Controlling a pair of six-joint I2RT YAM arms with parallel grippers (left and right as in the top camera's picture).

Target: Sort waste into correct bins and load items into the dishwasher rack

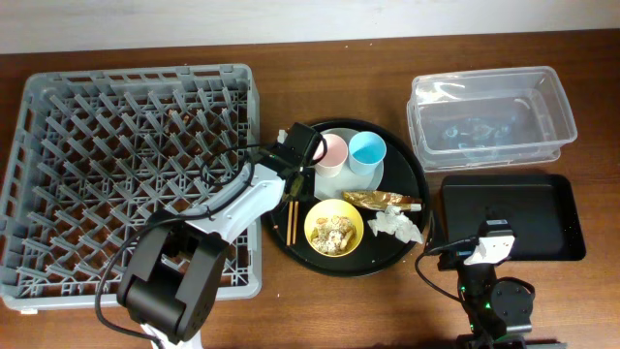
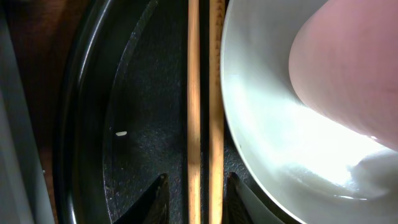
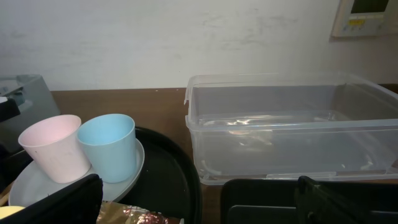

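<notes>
Between the fingertips of the left gripper (image 2: 198,194) runs the pair of chopsticks (image 2: 202,93). In the left wrist view they lie side by side and go straight up the frame, square to the line on which the jaws would close. The jaws are narrowed around the pair. A dark sliver shows beside one finger, and I cannot tell whether the pads already pinch the wood or only straddle it.

The sticks rest on the floor of the round black tray (image 2: 124,130). The rim of the pale plate (image 2: 261,137) is just beside them on one side, with the pink cup (image 2: 348,56) standing on the plate.

The overhead view gives what that close view cannot. The sticks lie along the left edge of the round tray, their long axis pointing away from the robot. The dishwasher rack (image 1: 58,116) is immediately to their left. My judgement is that the coming move is a lift and a short carry leftward, and that the left arm is by far the nearer one for it.

Further right on the round tray are the light-blue cup (image 1: 368,150), the yellow bowl (image 1: 318,221) with food scraps (image 1: 334,233), the foil wrapper (image 1: 383,201) and the tissue (image 1: 397,226).

The right gripper (image 1: 494,244) hangs well apart from all this, near the shallow black tray (image 1: 542,204). Its fingers are spread wide and hold nothing. Only its wrist view shows the clear tub (image 3: 280,124) side-on.
</notes>
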